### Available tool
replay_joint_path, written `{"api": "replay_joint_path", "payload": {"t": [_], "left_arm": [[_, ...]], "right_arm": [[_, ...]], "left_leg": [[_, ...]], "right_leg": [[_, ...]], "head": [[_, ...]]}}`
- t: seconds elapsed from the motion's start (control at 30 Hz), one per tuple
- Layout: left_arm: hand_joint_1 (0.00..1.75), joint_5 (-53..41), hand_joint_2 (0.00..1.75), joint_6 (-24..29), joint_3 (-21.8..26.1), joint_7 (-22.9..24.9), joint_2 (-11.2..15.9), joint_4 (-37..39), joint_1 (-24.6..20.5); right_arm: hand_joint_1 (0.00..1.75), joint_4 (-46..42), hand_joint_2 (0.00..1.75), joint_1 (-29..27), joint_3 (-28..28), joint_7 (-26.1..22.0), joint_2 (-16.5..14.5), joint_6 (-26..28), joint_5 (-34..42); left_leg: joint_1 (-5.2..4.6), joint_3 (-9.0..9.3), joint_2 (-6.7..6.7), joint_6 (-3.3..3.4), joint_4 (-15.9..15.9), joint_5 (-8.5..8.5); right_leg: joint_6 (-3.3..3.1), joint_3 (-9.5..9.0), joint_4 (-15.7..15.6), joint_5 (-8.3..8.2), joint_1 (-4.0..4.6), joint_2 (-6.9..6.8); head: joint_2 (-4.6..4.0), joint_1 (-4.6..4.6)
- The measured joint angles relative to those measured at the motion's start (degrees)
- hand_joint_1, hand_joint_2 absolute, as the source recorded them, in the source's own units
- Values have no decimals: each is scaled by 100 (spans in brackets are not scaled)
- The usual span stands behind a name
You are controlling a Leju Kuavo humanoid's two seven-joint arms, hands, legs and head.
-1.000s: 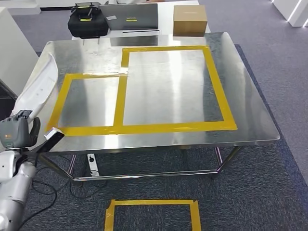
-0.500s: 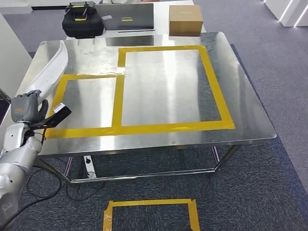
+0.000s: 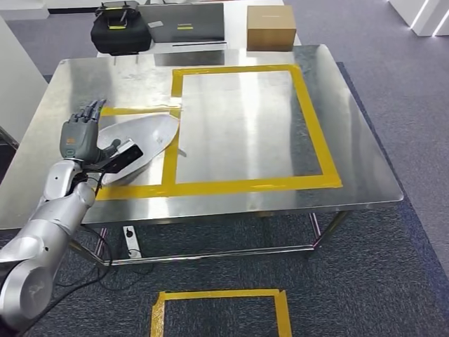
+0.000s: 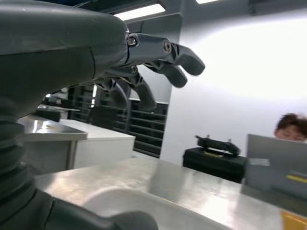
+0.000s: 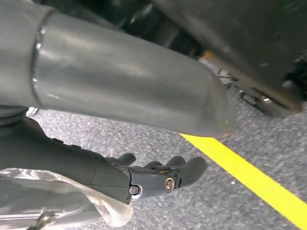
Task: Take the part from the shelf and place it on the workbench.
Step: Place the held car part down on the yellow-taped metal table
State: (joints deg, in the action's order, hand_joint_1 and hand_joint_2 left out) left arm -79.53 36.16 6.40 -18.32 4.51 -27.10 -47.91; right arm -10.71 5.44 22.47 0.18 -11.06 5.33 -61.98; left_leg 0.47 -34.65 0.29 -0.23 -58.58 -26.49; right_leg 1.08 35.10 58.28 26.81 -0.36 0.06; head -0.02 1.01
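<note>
The white part is now lying flat on the steel worktop, inside the smaller yellow tape frame, its pointed end reaching over the strip that divides the two frames; half a second ago it was standing on edge along the worktop's left rim, and a second ago it was leaning there further out past the rim. The left hand is hovering at the part's near left end, having come inward from the worktop's left rim where it was holding the part in the earlier pictures. Its fingers are spreading wide and pointing upward, holding nothing, with the thumb lying low close to the part; the left wrist view is showing the fingers apart in the air above the pale part. The right hand is hanging down over grey carpet beside a yellow floor line, its fingers loosely extended and gripping nothing. At the far side a black case, a grey laptop and a brown cardboard box are sitting on another table behind the worktop.
</note>
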Motion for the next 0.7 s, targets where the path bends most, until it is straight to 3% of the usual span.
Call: {"api": "replay_joint_path", "payload": {"t": [0.07, 0.17, 0.23, 0.27, 0.3, 0.37, 0.4, 0.53, 0.6, 0.7], "left_arm": [[0, 256, 0, 40, -44, -195, -54, -24, 23], [0, 1199, 0, 55, -128, -687, -197, -321, 285], [0, 2229, 0, -96, -237, -1043, -390, -944, 774], [0, 2783, 0, -214, -329, -1204, -500, -1399, 1088], [0, 3283, 0, -329, -450, -1334, -620, -1906, 1426], [0, 4059, 0, -457, -799, -1522, -828, -3087, 2181], [0, 4377, 0, -493, -1015, -1612, -922, -3662, 2569], [0, 5564, 0, -618, -1967, -2085, -1153, -5660, 4005], [0, 5872, 0, -501, -2430, -2176, -1185, -6430, 4505], [0, 5963, 0, -16, -3082, -2202, -1163, -7206, 5000]], "right_arm": [[0, -1, 0, -13, 1, -10, 0, 9, -8], [0, -2, 0, -33, 12, -35, 0, 21, -6], [0, -2, 0, -63, 50, -34, 0, 35, 10], [0, -2, 0, -75, 84, -30, 0, 45, 23], [0, -1, 0, -85, 120, -24, 0, 55, 35], [0, -2, 0, -104, 200, -7, -7, 77, 60], [0, -2, 0, -115, 240, 3, -11, 89, 71], [0, -2, 0, -162, 395, 62, -28, 153, 109], [0, -2, 0, -189, 465, 101, -31, 178, 113], [0, -2, 0, -200, 549, 144, -31, 190, 104]], "left_leg": [[10, -49, -1, -50, -149, -128], [14, -443, -2, -97, -1101, -635], [13, -639, -2, -93, -1568, -785], [12, -601, -3, -75, -1506, -701], [8, -474, -4, -46, -1250, -531], [-19, -115, -6, 41, -520, -189], [-36, 17, -7, 78, -247, -106], [-50, 105, 0, 153, -4, -69], [-19, 87, 13, 222, 54, -5], [-15, -10, 22, 274, 59, 85]], "right_leg": [[-70, -19, -20, -10, -18, 5], [-131, -42, -25, -19, -27, 14], [-137, -47, -19, -28, -25, 36], [-136, -48, -18, -26, -22, 54], [-134, -50, -17, -25, -19, 70], [-119, -48, -9, -17, -1, 94], [-98, -38, -1, -15, 5, 103], [31, 5, 12, -3, 3, 110], [93, 94, 265, 285, 0, 80], [160, 355, 1251, 975, -31, 45]], "head": [[0, 6], [0, 14], [0, 14], [0, 15], [0, 14], [0, 12], [0, 11], [0, 6], [0, -20], [0, -66]]}}
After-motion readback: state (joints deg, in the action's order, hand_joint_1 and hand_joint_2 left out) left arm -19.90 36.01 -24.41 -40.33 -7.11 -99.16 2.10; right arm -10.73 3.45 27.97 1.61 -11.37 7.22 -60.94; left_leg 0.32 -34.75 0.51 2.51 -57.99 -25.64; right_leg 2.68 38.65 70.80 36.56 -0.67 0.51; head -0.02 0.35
